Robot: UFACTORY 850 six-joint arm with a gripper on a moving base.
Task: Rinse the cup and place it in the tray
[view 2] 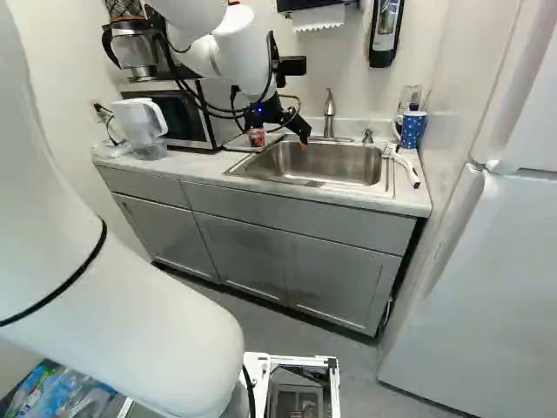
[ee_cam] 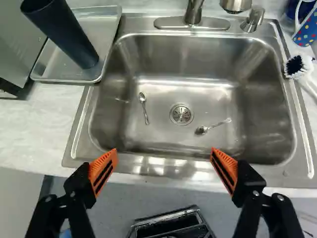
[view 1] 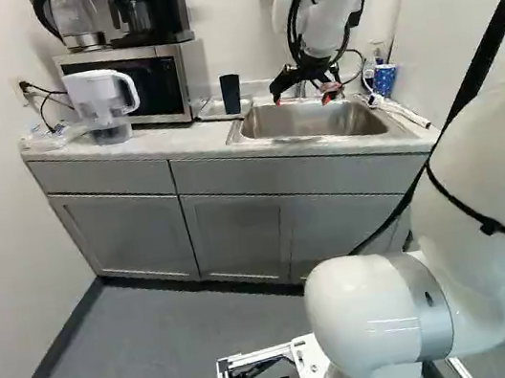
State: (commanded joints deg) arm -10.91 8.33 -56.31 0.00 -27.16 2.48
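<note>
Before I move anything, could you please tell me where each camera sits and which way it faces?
Left base view: behind the arm, to its left, facing the counter and sink; arm at the right.
Right base view: behind the arm, to its right, facing the sink and faucet; arm at the left.
Wrist view: on the wrist, looking down past the open gripper into the sink; two fingers show.
Left base and wrist views share the dark cup in the tray.

Your black gripper [view 1: 303, 95] with orange pads [ee_cam: 102, 167], your near-black cup [ee_cam: 63, 34], a blue mug [ee_cam: 306, 30] with multicoloured dots, grey cabinets [view 1: 237, 238]
</note>
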